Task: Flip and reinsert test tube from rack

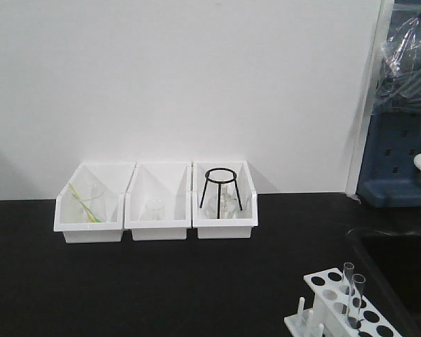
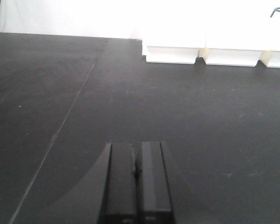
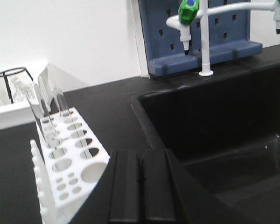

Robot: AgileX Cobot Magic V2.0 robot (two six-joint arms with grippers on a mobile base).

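Observation:
The white test-tube rack point(image 1: 344, 305) stands at the front right of the black bench, with two clear test tubes point(image 1: 353, 298) upright in its holes. In the right wrist view the rack point(image 3: 65, 154) is at lower left with the tubes point(image 3: 49, 109) standing in its far holes and pegs along its left side. My right gripper point(image 3: 141, 154) is shut and empty, just right of the rack, beside the sink edge. My left gripper point(image 2: 136, 147) is shut and empty, low over bare bench, far from the rack.
Three white open-front bins point(image 1: 156, 202) stand at the back by the wall; the right one holds a black tripod ring point(image 1: 219, 186). A deep black sink point(image 3: 214, 126) lies right of the rack, with a white tap point(image 3: 203, 28) and blue pegboard behind.

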